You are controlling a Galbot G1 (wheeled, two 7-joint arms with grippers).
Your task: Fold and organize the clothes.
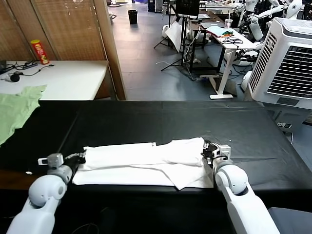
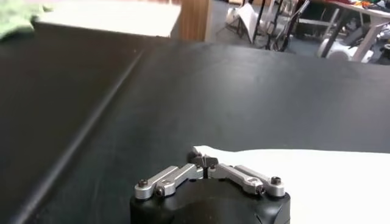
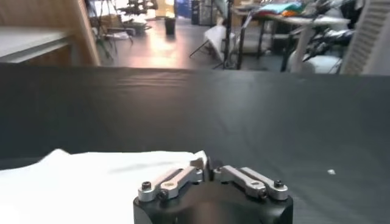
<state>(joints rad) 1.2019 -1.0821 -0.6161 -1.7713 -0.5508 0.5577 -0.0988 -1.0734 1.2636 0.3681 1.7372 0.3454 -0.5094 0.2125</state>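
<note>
The black worktop point(image 1: 146, 122) fills most of what I can see, running wide across the front of the robot. Behind its left end stands a white table point(image 1: 63, 78), and off to the right a big white air cooler point(image 1: 287, 63) with a slatted grille.

On the worktop's near half lies the white T-shirt point(image 1: 146, 163), folded lengthwise into a long band, with one flap doubled over toward its right end. No print or lettering shows on the side facing up. A light green garment point(image 1: 17, 109) hangs over the far left corner, well apart from the T-shirt.

The left gripper point(image 1: 80, 157) sits at the T-shirt's left end, its fingers point(image 2: 204, 161) drawn together on a corner of the cloth. The right gripper point(image 1: 207, 151) is at the right end, likewise pinched onto the fabric edge there.

On the white table stands a red and yellow tube-shaped can point(image 1: 40, 51); its label is too small to read. A black bin point(image 1: 132, 16) stands far back on the floor; its contents cannot be seen.
</note>
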